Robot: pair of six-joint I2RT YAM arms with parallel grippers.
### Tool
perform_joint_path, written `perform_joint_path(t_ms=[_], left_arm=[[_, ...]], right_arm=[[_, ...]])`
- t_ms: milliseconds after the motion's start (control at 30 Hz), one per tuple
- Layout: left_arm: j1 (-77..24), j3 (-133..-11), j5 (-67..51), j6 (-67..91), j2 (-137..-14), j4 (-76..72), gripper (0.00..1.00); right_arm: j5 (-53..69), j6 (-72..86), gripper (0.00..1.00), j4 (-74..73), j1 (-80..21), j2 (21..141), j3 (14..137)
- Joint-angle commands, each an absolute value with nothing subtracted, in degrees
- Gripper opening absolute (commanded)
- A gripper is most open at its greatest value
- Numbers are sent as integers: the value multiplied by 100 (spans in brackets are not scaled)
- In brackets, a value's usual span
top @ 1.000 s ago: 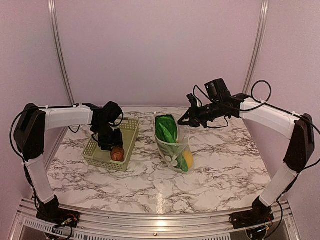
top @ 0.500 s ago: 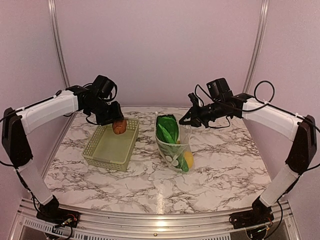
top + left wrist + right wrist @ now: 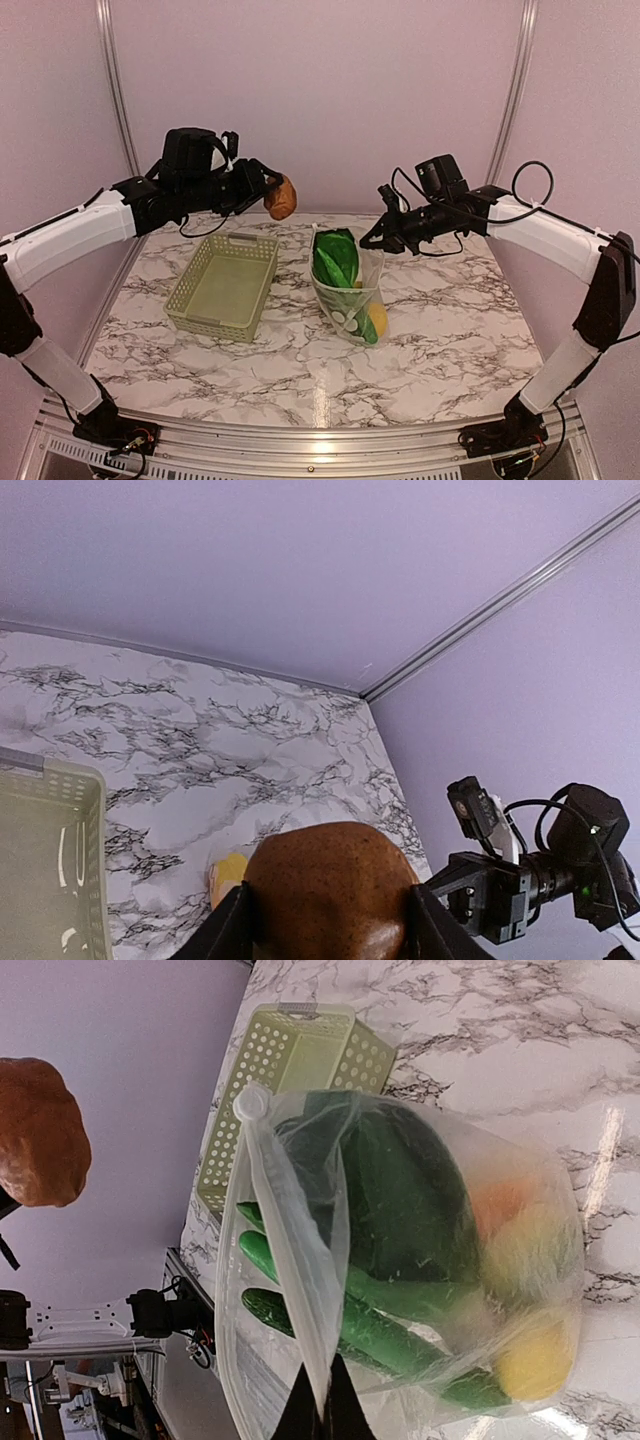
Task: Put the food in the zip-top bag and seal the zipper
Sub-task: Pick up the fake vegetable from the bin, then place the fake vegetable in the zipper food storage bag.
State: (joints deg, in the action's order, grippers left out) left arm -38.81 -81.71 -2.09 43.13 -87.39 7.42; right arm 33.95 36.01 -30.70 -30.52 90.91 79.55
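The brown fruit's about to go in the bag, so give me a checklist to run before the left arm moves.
1. Left jaws clamped on the brown fruit: ok.
2. Right jaws pinching the zipper strip, holding the mouth of the zip-top bag up: ok.
3. Fruit over the bag's mouth: not ok, it hangs in the air to the left of the bag.
4. Mouth open wide enough for the fruit: cannot tell.
5. No food left in the basket: ok.
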Motion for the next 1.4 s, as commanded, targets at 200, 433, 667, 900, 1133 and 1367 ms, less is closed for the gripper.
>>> perform_joint_path(t_ms=[200, 433, 667, 900, 1133, 1367], left_arm=[[-4613, -8685, -533, 4214, -9488, -140, 45], [-4944, -8751, -400, 4146, -9886, -243, 44], [-5203, -8671, 650, 4179, -10064, -126, 44], [-5544, -8631, 1739, 4306, -10249, -305, 44], [-5783, -8688, 2424, 3881, -10307, -315, 45], [-6002, -8667, 2296, 3990, -10458, -356, 45]], right_arm=[[3309, 3613, 0, -3252, -3103, 8935, 8094], [3249, 3628, 0, -3312, -3111, 8921, 8133], [3228, 3659, 0, -3348, -3111, 8988, 8259], [3243, 3657, 0, -3414, -3107, 9098, 8407], [3199, 3699, 0, -3428, -3105, 9160, 8532], [3176, 3698, 0, -3414, -3103, 9178, 8487]])
